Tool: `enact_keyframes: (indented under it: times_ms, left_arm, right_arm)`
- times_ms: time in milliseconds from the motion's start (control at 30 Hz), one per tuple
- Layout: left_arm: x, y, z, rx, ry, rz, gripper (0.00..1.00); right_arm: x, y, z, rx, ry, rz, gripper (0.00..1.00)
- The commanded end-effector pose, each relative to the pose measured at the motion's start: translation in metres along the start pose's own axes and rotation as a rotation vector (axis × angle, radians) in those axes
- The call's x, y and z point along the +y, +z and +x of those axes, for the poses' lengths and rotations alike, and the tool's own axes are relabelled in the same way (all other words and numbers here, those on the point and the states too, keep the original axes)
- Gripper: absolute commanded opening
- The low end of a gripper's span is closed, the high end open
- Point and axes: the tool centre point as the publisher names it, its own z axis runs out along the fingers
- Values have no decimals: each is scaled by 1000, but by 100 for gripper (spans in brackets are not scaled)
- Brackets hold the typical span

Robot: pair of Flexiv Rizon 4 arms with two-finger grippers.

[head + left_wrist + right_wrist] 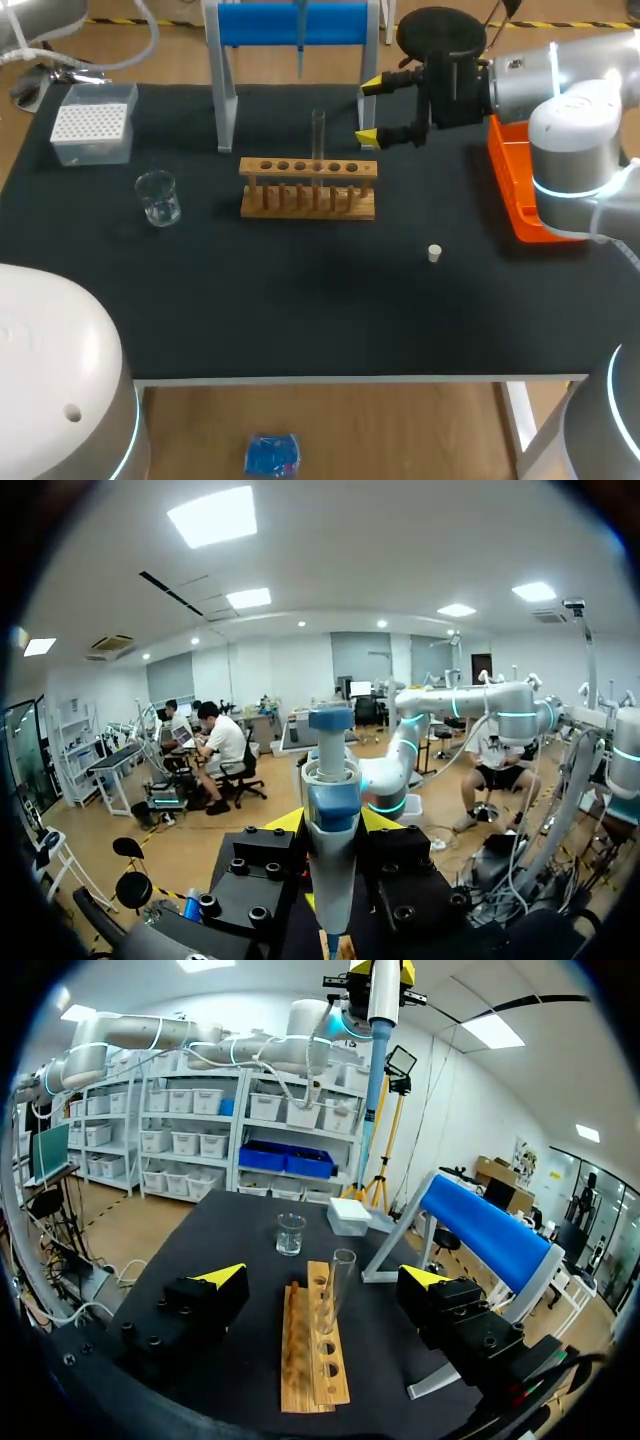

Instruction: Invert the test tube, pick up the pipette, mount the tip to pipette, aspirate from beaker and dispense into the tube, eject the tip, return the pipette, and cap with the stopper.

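Left end effector (332,825): we have it clamped on the pipette (331,780), a finger on each side of the white-and-blue body. It is held high above the surface (300,310).
Right end effector (369,111): the fingers are spread wide and touch nothing. It hovers at 2 o'clock of the test tube rack (308,187), and its arm comes in from 3 o'clock.
Test tube (318,135): it stands upright in the rack, mouth up, in a hole just past the middle toward 3 o'clock. In our right wrist view it is ahead of the gap between the fingers, apart from both.
Beaker (158,197): clear glass, at 9 o'clock of the rack, well apart.
Tip box (93,125): at 11 o'clock of the beaker, near the far corner of the surface.
Stopper (434,253): small and white, alone on the surface at 4 o'clock of the rack.
Pipette stand (295,25): a blue bar on grey legs, at 12 o'clock of the rack.
Orange tray (515,190): at 3 o'clock of the rack, partly under our right arm.
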Motion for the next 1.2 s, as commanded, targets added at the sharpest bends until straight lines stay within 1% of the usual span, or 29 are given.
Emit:
enact_keyframes:
  times_ms: [33, 167, 567, 1200]
  left_arm:
    - [13, 5, -8, 27, -12, 15, 0]
    - [18, 8, -11, 34, -17, 27, 0]
    - [25, 16, -15, 47, -30, 45, 0]
    - [26, 19, -14, 48, -47, 46, 0]
  right_arm:
    - [-1, 1, 0, -2, -1, -1, 100]
    - [-1, 1, 0, -2, -1, -1, 100]
    - [-1, 1, 0, -2, -1, -1, 100]
    - [-1, 1, 0, -2, -1, -1, 100]
